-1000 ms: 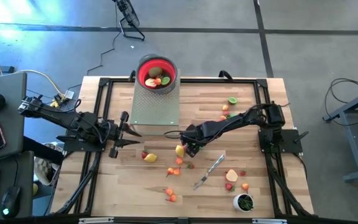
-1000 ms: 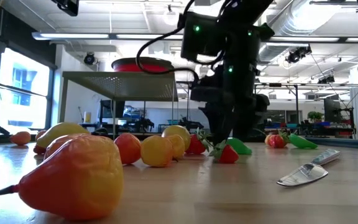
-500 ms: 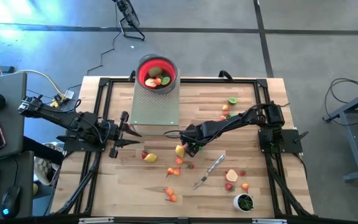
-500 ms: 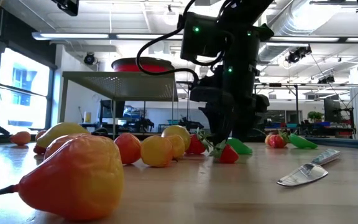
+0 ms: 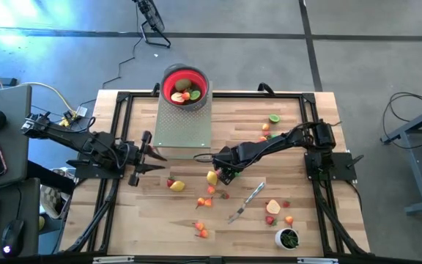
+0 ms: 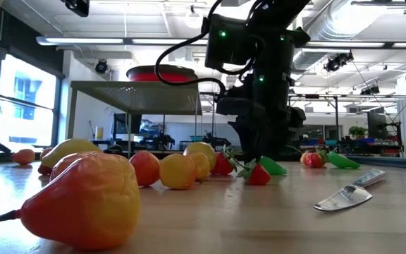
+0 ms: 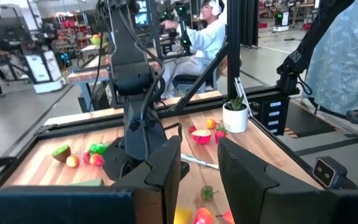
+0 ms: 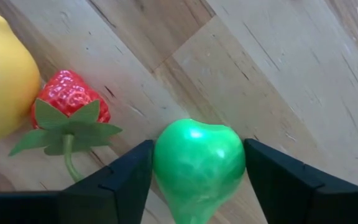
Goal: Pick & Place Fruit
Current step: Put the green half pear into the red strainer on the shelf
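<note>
Reaching down at mid-table, the right gripper [image 5: 224, 176] sits low over the wooden table [image 5: 284, 158], just beside the yellow fruit [image 5: 212, 177]. In the right wrist view its two fingers [image 8: 120, 180] bracket a green fruit [image 8: 197, 165] on either side, lying against it or nearly so; a firm pinch cannot be confirmed. A strawberry [image 8: 67, 109] with a green leafy cap lies just beside the green fruit, between it and the yellow fruit [image 8: 2, 81].

The left gripper [image 5: 139, 166] hovers near the table's left side, beside the mesh stand [image 5: 184, 125], fingers [image 7: 166, 168] partly spread with nothing between them.

Scattered fruit: a yellow and red pair [image 5: 175, 185] near the left gripper, small orange and red pieces [image 5: 201, 230] toward the front, a lime half [image 5: 274, 118] far right, a tan-faced half [image 5: 272, 207] near the silver knife [image 5: 247, 202]. A red bowl [image 5: 185, 86] atop the stand's far end already holds several pieces. A white cup [image 5: 287, 237] with green contents stands at the front right corner.

The low view shows a large orange-yellow fruit [image 6: 83, 201] close to the camera. A person in headphones [image 7: 207, 28] sits beyond the table.
</note>
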You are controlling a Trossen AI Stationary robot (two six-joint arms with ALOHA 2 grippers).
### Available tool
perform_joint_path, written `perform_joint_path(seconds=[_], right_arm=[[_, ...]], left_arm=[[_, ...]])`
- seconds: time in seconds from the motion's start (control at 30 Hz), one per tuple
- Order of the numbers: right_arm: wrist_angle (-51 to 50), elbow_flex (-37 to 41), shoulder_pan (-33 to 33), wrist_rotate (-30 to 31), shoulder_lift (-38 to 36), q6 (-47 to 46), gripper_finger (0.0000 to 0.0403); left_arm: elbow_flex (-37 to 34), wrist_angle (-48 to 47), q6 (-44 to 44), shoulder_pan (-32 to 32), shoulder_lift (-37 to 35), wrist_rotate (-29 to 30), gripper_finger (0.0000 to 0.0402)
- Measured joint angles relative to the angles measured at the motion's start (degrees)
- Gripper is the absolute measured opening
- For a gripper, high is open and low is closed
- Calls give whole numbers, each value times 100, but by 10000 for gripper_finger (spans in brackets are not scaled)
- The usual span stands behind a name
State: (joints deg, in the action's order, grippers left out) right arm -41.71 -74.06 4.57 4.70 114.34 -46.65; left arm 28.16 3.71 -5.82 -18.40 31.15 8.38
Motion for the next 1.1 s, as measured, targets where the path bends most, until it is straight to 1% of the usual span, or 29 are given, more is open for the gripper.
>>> perform_joint_path(seconds=[0.33,0.57,0.73,1.1], right_arm=[[-3,4,-1,-122,0,180,242],[57,9,-1,-146,2,52,242],[67,9,-1,-157,2,-10,242],[181,11,-1,-160,4,-284,243]], left_arm=[[0,127,-11,1,1,37,104],[0,131,-5,0,-1,37,104],[0,131,-192,-1,-1,35,104],[0,14,-188,1,-1,33,104]])
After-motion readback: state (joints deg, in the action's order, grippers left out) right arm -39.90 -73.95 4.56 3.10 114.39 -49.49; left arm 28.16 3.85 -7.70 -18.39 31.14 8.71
